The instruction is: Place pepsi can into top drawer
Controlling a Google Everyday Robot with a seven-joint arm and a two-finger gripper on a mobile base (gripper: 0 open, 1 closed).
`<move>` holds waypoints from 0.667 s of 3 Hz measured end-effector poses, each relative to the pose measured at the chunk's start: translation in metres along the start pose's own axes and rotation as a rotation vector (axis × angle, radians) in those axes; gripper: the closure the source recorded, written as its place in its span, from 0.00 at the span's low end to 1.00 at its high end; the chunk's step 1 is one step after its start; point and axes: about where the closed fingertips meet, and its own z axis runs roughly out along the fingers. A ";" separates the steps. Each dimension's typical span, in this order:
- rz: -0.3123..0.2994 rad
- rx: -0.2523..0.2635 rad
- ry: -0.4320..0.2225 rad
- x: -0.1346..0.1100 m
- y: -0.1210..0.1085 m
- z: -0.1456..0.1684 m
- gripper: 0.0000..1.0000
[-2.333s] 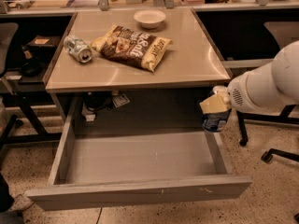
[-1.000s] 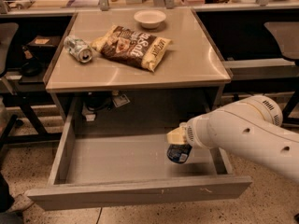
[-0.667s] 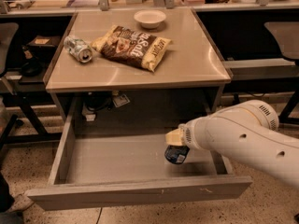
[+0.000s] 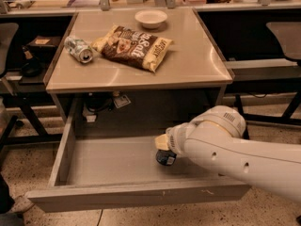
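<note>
The top drawer (image 4: 136, 197) is pulled wide open under the tan-topped table (image 4: 197, 65). My gripper (image 4: 162, 144) is inside the drawer, right of its middle, on the end of the white arm coming in from the lower right. It is shut on the dark blue pepsi can (image 4: 165, 158), which hangs below the tan fingers, low over the drawer floor. Whether the can touches the floor cannot be told. Most of the can's top is hidden by the gripper.
On the table lie a silver-grey can (image 4: 79, 49) on its side, a chip bag (image 4: 134, 46) and a white bowl (image 4: 150, 18). Dark chairs stand at the left (image 4: 9, 36) and right (image 4: 287, 36). Cables hang behind the drawer.
My gripper has carried the pepsi can from beside the drawer's right side into the drawer, then leftward and a little lower.
</note>
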 end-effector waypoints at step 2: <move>-0.038 0.103 -0.025 -0.017 0.002 0.023 1.00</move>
